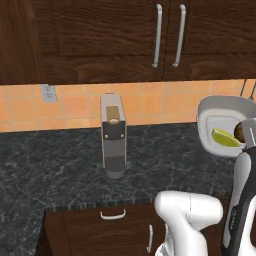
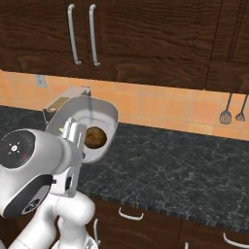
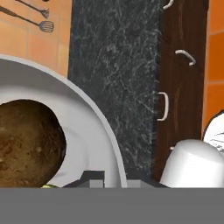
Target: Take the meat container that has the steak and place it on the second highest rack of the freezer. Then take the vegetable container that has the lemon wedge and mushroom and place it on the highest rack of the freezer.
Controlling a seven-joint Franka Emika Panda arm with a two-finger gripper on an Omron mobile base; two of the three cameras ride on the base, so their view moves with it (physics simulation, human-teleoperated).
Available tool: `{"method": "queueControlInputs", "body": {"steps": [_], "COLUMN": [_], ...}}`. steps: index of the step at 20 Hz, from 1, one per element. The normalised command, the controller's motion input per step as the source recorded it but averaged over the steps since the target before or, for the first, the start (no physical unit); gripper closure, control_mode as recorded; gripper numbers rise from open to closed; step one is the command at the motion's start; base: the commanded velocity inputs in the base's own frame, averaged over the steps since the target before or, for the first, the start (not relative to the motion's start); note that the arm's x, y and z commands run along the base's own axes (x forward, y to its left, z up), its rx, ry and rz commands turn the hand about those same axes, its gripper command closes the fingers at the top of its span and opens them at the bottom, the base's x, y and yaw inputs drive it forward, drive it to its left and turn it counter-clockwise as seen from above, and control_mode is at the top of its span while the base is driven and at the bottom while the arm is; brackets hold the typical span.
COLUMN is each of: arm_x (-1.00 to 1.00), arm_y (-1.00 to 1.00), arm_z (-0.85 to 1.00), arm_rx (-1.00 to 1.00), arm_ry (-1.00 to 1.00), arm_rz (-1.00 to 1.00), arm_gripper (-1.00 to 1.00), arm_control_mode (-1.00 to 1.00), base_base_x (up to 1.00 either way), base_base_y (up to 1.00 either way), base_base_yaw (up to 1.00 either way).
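The vegetable container (image 1: 218,116) is a grey squarish tray held tilted in the air over the dark counter. In it lie the yellow-green lemon wedge (image 1: 226,138) and the brown mushroom (image 1: 240,131). My gripper (image 1: 246,142) is shut on the tray's near rim. From the right base, the vegetable container (image 2: 99,113) hangs just ahead of my wrist, with the mushroom (image 2: 96,137) inside it and my gripper (image 2: 74,134) at its rim. The hand view has the tray's rim (image 3: 94,114) and the mushroom (image 3: 27,144) close up. The freezer, the meat container and the steak are out of view.
A grey coffee machine (image 1: 113,135) stands on the black stone counter (image 1: 50,165) to the tray's left. Dark wood cabinets with bar handles (image 1: 158,35) hang above. Utensils (image 2: 226,115) hang on the orange tiled wall. Drawers (image 1: 113,216) sit below the counter edge.
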Motion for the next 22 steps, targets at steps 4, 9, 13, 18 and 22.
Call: {"method": "queueControlInputs", "body": {"steps": [4,9,13,18,22], "arm_x": [0.00,0.00,0.00,0.00,0.00], "arm_y": [0.00,0.00,0.00,0.00,0.00], "arm_z": [0.00,0.00,0.00,0.00,0.00], "arm_rx": [0.00,0.00,0.00,0.00,0.00], "arm_ry": [0.00,0.00,0.00,0.00,0.00], "arm_rz": [0.00,0.00,0.00,0.00,0.00], "arm_gripper": [1.00,1.00,1.00,1.00,1.00], "arm_control_mode": [1.00,1.00,1.00,1.00,1.00], "base_base_x": [-0.44,-0.65,-0.53,-0.36,-0.18], "base_base_y": [0.25,-0.39,-0.39,-0.27,-0.28], "base_base_yaw": [-0.04,-0.42,-0.69,-0.78,-0.83]}}
